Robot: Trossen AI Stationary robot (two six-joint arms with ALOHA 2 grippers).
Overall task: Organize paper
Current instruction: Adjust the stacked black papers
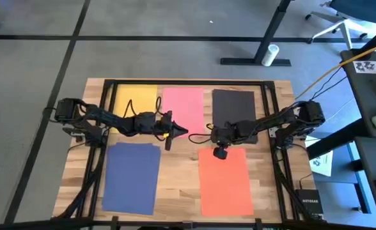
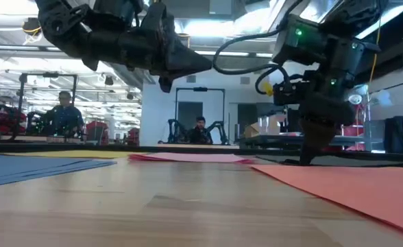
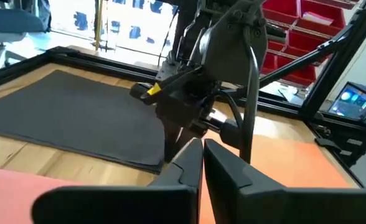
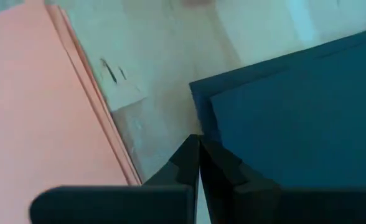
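Observation:
Five stacks of paper lie flat on the wooden table: yellow (image 1: 135, 99), pink (image 1: 183, 105) and black (image 1: 234, 105) along the far side, navy blue (image 1: 132, 176) and orange (image 1: 225, 182) on the near side. My left gripper (image 1: 178, 132) is shut and held level above the pink stack's near right corner, clear of the table (image 2: 188, 65). My right gripper (image 1: 221, 152) is shut and points down (image 4: 198, 146) over bare wood. It stands between the black stack's near left corner (image 4: 195, 87) and the orange stack's far edge (image 4: 102, 112). My right gripper points straight down with its shut fingertips (image 2: 311, 159) low at the table, beside the black stack's near left corner. Whether they touch the wood or the stack, I cannot tell.
A black metal frame (image 1: 111, 82) runs round the tabletop. A white printed sheet (image 1: 320, 165) lies off the table at the right, beside a dark box (image 1: 309, 203). Bare wood (image 1: 178, 185) shows between the blue and orange sheets. People sit in the room beyond (image 2: 200, 130).

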